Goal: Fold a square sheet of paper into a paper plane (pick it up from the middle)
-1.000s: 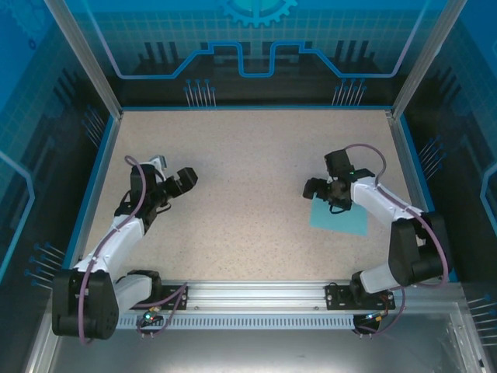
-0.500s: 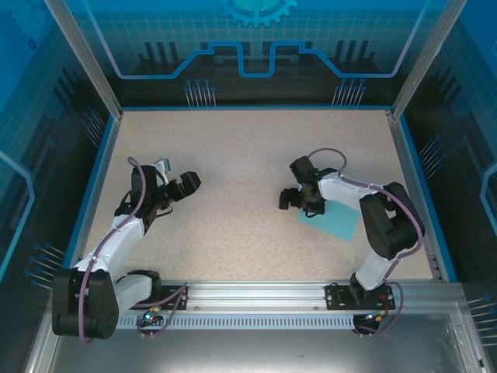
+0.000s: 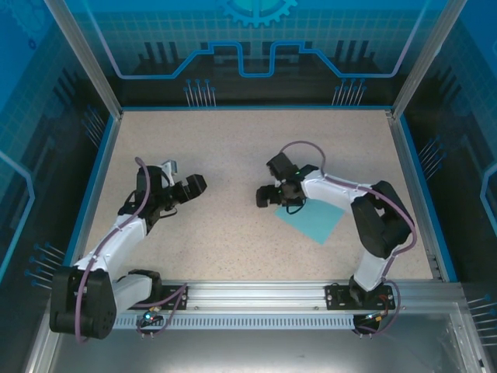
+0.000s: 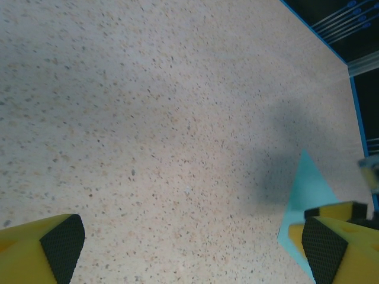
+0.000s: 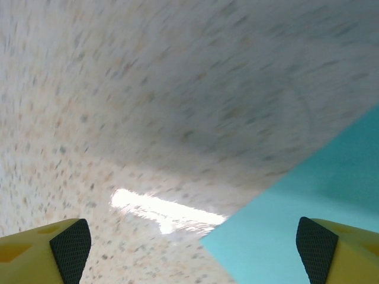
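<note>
The square sheet of paper (image 3: 314, 224) is light cyan and lies flat on the speckled table, right of centre, turned like a diamond. My right gripper (image 3: 278, 193) is low over the sheet's upper-left corner, jaws open. In the right wrist view the paper (image 5: 320, 213) fills the lower right, under the right-hand fingertip (image 5: 317, 244), and its corner lies between the pads of the gripper (image 5: 192, 248). My left gripper (image 3: 191, 185) is open over bare table at centre left. In the left wrist view the open gripper (image 4: 189, 251) has the paper's corner (image 4: 305, 192) ahead on the right.
The speckled tabletop (image 3: 233, 148) is bounded by a blue rim (image 3: 252, 107) and clear enclosure walls. The arms' mounting rail (image 3: 256, 299) runs along the near edge. A bright glare patch (image 5: 163, 210) sits on the table near the sheet's corner.
My right gripper has swept left toward the table's middle, and the paper has slid left and turned with it. The left gripper has edged slightly right, still open.
</note>
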Tool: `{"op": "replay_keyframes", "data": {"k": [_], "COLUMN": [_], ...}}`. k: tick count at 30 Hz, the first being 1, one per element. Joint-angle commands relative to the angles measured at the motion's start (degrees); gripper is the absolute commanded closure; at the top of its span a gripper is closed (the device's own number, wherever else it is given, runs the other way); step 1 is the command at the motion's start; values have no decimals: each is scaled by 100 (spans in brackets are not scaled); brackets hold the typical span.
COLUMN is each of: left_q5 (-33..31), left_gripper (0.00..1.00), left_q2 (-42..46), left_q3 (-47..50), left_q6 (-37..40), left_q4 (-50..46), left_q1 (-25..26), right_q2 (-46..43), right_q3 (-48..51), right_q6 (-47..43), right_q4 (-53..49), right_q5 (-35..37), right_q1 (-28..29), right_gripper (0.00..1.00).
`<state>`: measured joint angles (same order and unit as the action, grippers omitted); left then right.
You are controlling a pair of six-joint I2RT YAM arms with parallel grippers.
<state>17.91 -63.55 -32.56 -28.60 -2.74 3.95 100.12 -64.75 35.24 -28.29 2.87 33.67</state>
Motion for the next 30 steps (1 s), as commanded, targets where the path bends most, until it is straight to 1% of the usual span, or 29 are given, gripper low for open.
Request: {"op": "replay_keyframes", "data": {"k": [1, 5, 8, 11, 16, 24, 27, 30], "left_q5": [167, 220, 261, 292, 296, 195, 186, 152], "left_gripper": [1, 1, 2, 1, 2, 1, 2, 1], "left_q2": [-195, -340, -416, -424, -421, -355, -295, -231], "left_q3": [-213, -293, -340, -367, -293, -307, -272, -236], "left_q6": [-25, 1, 62, 117, 100, 122, 86, 80], "left_q4": [-67, -55, -100, -175, -106, -193, -183, -202], "left_q1": [123, 202, 221, 230, 229, 229, 229, 229], "right_q2": [-239, 52, 280, 480, 945, 1339, 1460, 1545], "right_q3": [200, 34, -81, -125, -334, -497, -720, -1024], "right_q6": [437, 492, 570, 502, 196, -655, -1091, -1433], "right_q4": [170, 92, 2, 78, 21, 555, 584, 449], "right_q5": [179, 65, 252, 229, 202, -503, -816, -966], "right_q1": [-539, -808, -805, -711, -382, 384, 641, 861], "right_gripper": [7, 7, 7, 7, 8, 9, 11, 12]}}
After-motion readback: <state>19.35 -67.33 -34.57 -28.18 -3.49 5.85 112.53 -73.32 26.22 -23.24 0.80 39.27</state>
